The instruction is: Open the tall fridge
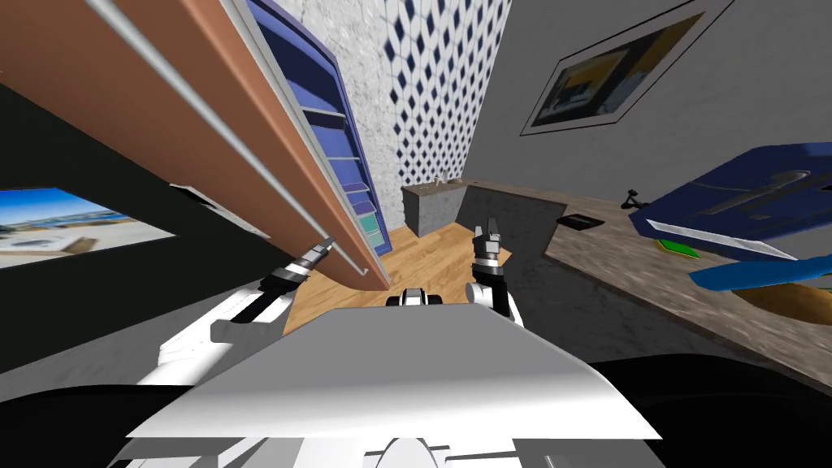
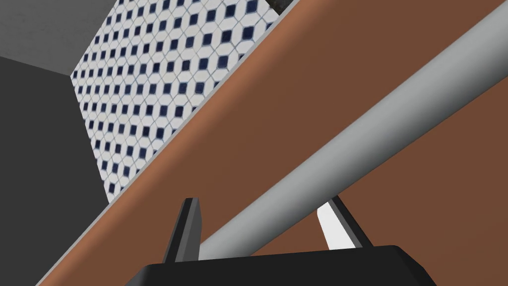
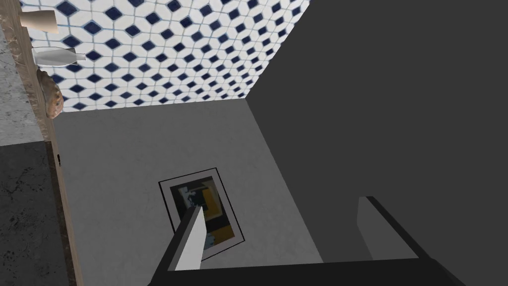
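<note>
handle (image 2: 357,144) runs past the edge (door (image 2: 278,124) too)

A grey counter (image 1: 431,210) stands on the wooden floor (image 1: 435,256).

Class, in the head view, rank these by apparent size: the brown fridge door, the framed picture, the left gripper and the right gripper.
1. Brown fridge door.
2. Framed picture.
3. Left gripper, on the door's bar handle, and right gripper: alike, unranked.

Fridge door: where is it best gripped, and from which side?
By the long grey handle, a round bar standing off the brown door. Come straight at the door's front with one finger on each side of the bar, as the left gripper is placed now.
</note>
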Controlling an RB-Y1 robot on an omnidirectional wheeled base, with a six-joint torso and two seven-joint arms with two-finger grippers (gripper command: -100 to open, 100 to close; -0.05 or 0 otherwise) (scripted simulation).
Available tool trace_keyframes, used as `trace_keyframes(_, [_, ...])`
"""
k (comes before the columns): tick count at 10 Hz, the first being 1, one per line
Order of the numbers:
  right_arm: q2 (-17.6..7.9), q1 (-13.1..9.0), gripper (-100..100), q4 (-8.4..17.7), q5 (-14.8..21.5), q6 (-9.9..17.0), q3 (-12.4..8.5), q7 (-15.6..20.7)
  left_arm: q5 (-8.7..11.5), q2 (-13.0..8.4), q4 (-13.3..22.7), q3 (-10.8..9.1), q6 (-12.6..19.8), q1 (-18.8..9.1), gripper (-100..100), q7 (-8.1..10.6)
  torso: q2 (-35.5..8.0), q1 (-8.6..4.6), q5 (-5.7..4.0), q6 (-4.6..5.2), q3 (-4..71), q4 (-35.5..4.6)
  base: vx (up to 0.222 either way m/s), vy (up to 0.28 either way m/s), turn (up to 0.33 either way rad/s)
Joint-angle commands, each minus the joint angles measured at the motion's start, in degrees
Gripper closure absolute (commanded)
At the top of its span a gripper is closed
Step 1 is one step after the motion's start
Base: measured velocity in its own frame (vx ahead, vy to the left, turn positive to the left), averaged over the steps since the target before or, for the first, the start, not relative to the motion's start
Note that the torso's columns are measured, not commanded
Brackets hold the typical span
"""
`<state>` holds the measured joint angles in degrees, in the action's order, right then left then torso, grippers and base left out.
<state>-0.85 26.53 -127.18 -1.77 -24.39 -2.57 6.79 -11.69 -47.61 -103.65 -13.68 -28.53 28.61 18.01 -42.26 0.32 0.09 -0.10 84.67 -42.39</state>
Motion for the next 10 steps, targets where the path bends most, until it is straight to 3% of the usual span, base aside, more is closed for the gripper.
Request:
trace_keyframes(1, [0.0,0.0,0,0.0,0.0,0.0,0.0,0.0,1.2,-1.4,4.7,-2.92,-2.2,-1.2,100,2.99,-0.4,-0.16,-0.1,0.08,-0.1,-0.2,-0.249,-0.002,-0.172])
trace_keyframes(2, [0.0,0.0,0,0.0,0.0,0.0,0.0,0.0,0.5,-1.5,4.1,-2.51,-2.2,-0.9,100,1.63,-0.5,-0.26,-0.15,-0.09,-0.2,-0.2,-0.085,0.009,0.002])
trace_keyframes(3, [0.0,0.0,0,0.0,0.0,0.0,0.0,0.0,-2.3,-0.7,6.7,-0.61,-3.3,-3.6,100,3.73,0.0,-0.48,-0.25,0.04,0.0,-0.1,-0.163,0.099,0.051])
trace_keyframes(4, [0.0,0.0,0,0.0,0.0,0.0,0.0,0.0,-2.3,-0.7,6.7,-0.61,-3.3,-5.0,100,3.73,-0.1,-0.26,-0.09,0.12,-0.1,0.1,-0.184,0.127,0.002])
trace_keyframes(5, [0.0,0.0,0,0.0,0.0,0.0,0.0,0.0,-4.8,0.0,8.9,1.34,-4.2,-6.7,100,5.84,-0.1,-0.17,-0.05,0.13,-0.1,0.1,-0.211,0.176,0.021])
trace_keyframes(7, [0.0,0.0,0,0.0,0.0,0.0,0.0,0.0,-5.1,0.0,8.9,1.34,-4.2,-9.1,100,5.84,0.1,0.18,0.17,0.04,0.0,0.2,-0.147,0.138,0.0])
trace_keyframes(8, [0.0,0.0,0,0.0,0.0,0.0,0.0,0.0,-7.9,0.7,11.1,3.29,-5.2,-11.3,100,7.95,0.5,-0.01,-0.02,0.08,0.2,0.1,-0.161,0.133,0.038])
trace_keyframes(9, [0.0,0.0,0,0.0,0.0,0.0,0.0,0.0,-7.9,0.7,11.1,3.29,-5.2,-13.1,100,7.95,0.4,0.19,0.08,0.04,0.2,0.2,-0.148,0.143,0.004])
trace_keyframes(10, [0.0,0.0,0,0.0,0.0,0.0,0.0,0.0,-10.6,1.5,13.4,5.25,-6.2,-14.8,100,10.06,0.4,0.33,0.08,0.01,0.2,0.1,-0.18,0.178,0.026])
